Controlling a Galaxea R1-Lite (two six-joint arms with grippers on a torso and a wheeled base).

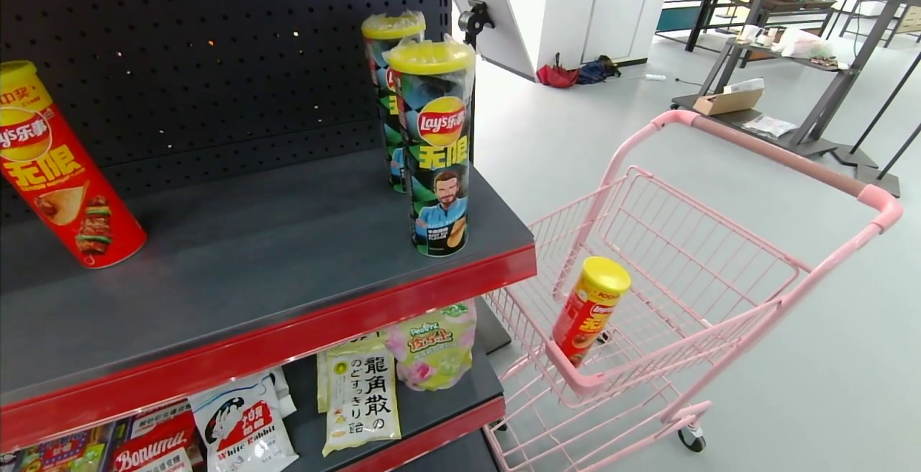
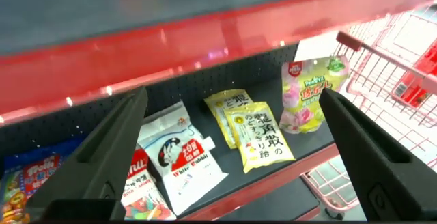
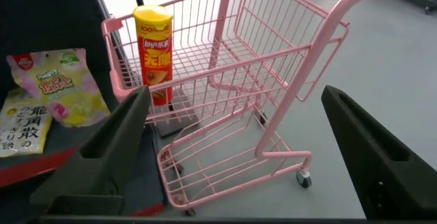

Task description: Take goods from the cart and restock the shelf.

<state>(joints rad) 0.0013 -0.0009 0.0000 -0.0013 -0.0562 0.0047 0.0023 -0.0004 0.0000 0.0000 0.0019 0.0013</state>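
A red chip can with a yellow lid (image 1: 590, 310) stands tilted in the front corner of the pink cart (image 1: 719, 270). It appears again as the red can (image 3: 156, 53) in the pink cart (image 3: 300, 67), ahead of my open right gripper (image 3: 235, 91), which holds nothing. On the grey top shelf (image 1: 252, 256) two green-and-black chip cans (image 1: 435, 148) stand at the right end, one behind the other. Another red can (image 1: 65, 177) leans at the left. My left gripper (image 2: 233, 93) is open and empty, facing the lower shelf below the red shelf edge (image 2: 205, 39).
Snack bags lie on the lower shelf: a white bag (image 2: 181, 159), yellow bags (image 2: 256, 132) and a pink-green pouch (image 2: 307, 94). A black pegboard (image 1: 216, 47) backs the shelf. The middle of the top shelf is bare. Grey floor and metal tables (image 1: 791, 62) lie beyond the cart.
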